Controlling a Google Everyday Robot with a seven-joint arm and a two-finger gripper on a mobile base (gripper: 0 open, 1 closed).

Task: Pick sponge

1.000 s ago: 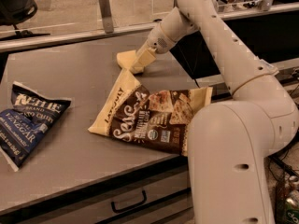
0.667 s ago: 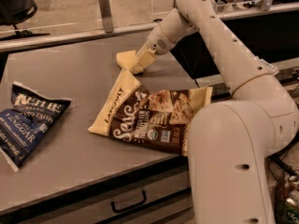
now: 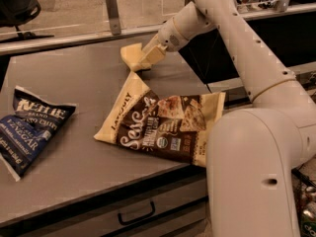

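- The sponge (image 3: 130, 55) lies on the grey table (image 3: 74, 83), in the far part, close to the back edge.
- The claw (image 3: 148, 59) is at the right side of the sponge and touches it; the claw is closed.
- The arm (image 3: 237, 38) comes down to the claw from the upper right, over the right edge of the table.
- A raised rail (image 3: 59, 37) runs along the back edge, just behind the sponge.
- A brown bag (image 3: 163, 125) lies nearer to the front. Its top corner points at the sponge and ends just below it, but I cannot tell if they touch.
- The right end of the brown bag reaches the right edge of the table and is partly hidden by the robot body (image 3: 256, 177).
- A blue bag (image 3: 29, 130) lies at the left, well apart from the sponge; the picture border cuts its left side.
- Bare table shows to the left of the sponge and in front of it, between the two bags.
- A drawer handle (image 3: 136, 214) is under the front edge.
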